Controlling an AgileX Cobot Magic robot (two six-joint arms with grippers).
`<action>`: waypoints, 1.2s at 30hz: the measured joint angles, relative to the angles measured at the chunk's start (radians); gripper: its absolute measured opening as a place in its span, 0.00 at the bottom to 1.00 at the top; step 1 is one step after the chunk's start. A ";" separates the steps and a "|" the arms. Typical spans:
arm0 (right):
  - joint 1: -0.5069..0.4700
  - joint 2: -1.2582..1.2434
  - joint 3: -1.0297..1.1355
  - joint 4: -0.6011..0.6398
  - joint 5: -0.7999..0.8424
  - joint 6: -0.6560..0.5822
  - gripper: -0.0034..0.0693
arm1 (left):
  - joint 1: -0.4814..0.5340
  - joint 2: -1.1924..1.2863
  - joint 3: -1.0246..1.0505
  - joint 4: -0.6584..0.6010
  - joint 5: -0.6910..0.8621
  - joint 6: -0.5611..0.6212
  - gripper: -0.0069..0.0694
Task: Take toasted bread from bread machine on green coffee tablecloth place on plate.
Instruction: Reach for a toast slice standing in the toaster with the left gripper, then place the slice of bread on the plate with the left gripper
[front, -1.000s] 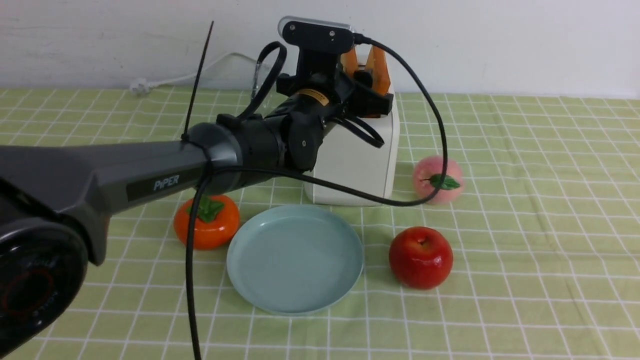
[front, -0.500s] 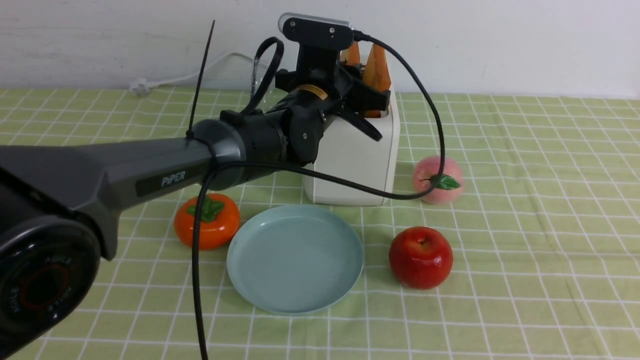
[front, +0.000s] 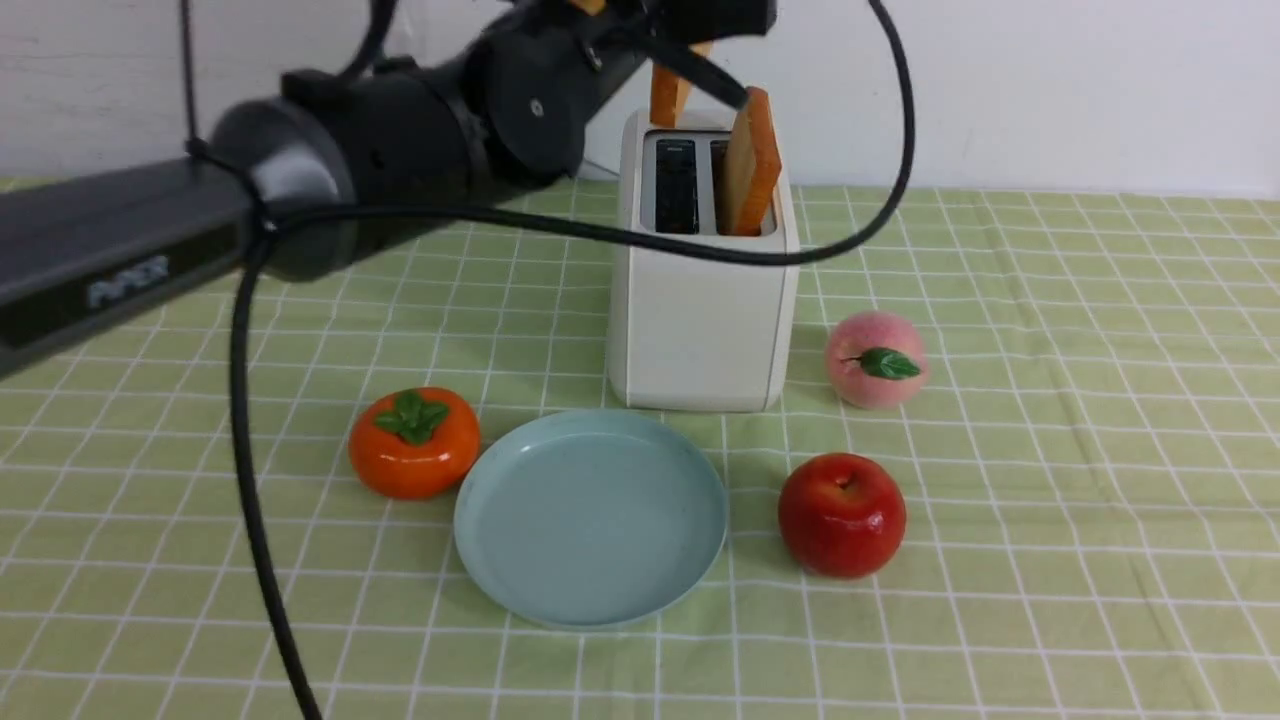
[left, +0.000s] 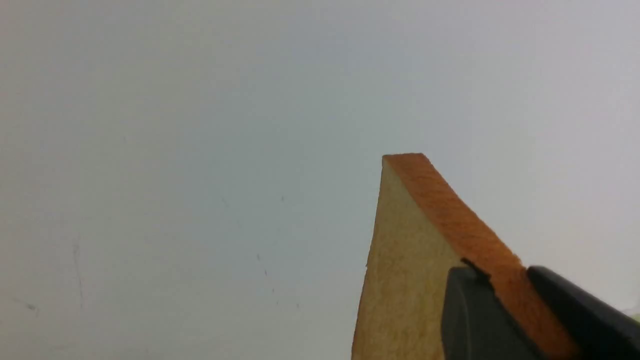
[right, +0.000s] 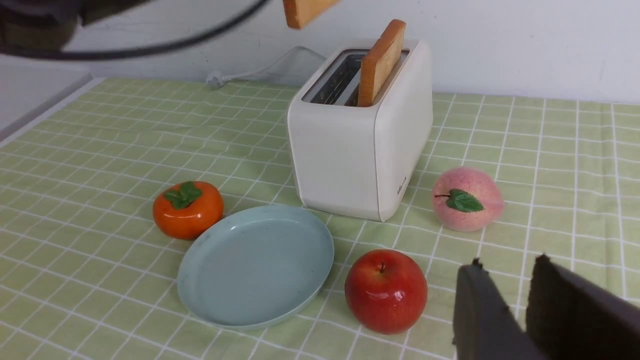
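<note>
The white bread machine (front: 700, 320) stands on the green coffee tablecloth (front: 1050, 400). One slice of toasted bread (front: 752, 165) stands in its right slot, and the left slot is empty. A second slice (front: 668, 95) hangs above the machine; in the left wrist view my left gripper (left: 502, 272) is shut on its orange crust edge. The pale blue-green plate (front: 590, 520) lies empty in front of the machine. My right gripper (right: 507, 262) hovers high over the cloth right of the apple, jaws a little apart with nothing between them.
An orange persimmon (front: 413, 442) sits left of the plate, a red apple (front: 842, 515) to its right and a pink peach (front: 876, 358) beside the machine. The left arm's black cable (front: 250, 480) hangs down over the cloth. A white wall stands behind.
My left gripper closed on one slice and rose, pulling it up out of the machine's left slot. The left arm now sits higher. Plate and fruit have not moved.
</note>
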 joint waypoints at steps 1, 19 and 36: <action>0.000 0.000 0.000 0.000 0.001 0.000 0.26 | 0.000 -0.033 0.002 -0.019 0.031 0.021 0.22; 0.000 0.000 0.000 0.020 0.056 -0.023 0.02 | 0.000 -0.440 0.462 -0.262 0.722 0.072 0.22; 0.000 0.000 0.000 0.038 0.101 -0.023 0.03 | 0.144 -0.208 0.471 -0.282 0.847 0.027 0.22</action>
